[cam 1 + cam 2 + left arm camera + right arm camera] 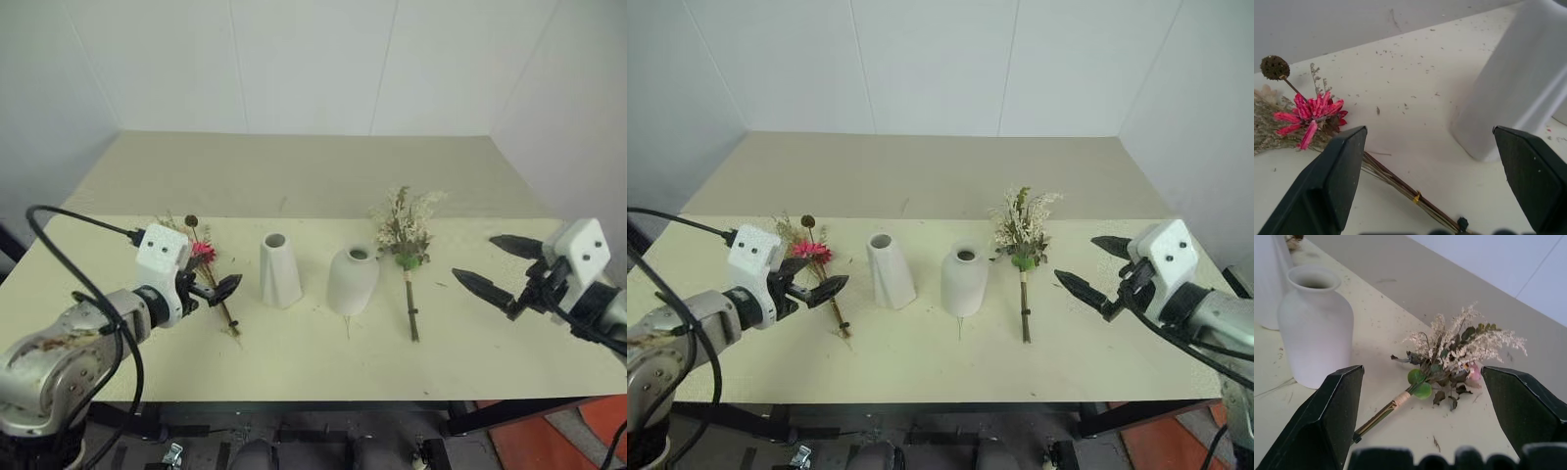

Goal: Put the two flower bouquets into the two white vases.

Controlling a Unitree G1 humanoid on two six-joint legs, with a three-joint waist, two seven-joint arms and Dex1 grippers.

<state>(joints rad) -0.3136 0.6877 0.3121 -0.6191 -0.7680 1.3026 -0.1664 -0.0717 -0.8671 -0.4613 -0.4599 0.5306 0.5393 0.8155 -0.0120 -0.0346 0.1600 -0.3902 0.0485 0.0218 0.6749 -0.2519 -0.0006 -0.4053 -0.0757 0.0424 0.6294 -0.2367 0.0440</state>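
Note:
The pink daisy bouquet (203, 257) lies on the table at the left, its stems (1400, 186) running toward the front edge. My left gripper (220, 286) hovers open just over those stems, with nothing in it. To its right stand the tall faceted white vase (278, 269) and the rounder white vase (352, 279), both upright. The cream-white bouquet (404, 235) lies right of the round vase, stem (1382, 413) pointing to the front. Further right, my right gripper (475, 258) is open and empty, aimed at this bouquet from a short way off.
The beige table (294, 176) reaches back to white walls on three sides. Small dried crumbs (1400, 105) dot the surface around the vases. A black cable (59, 245) loops above my left arm.

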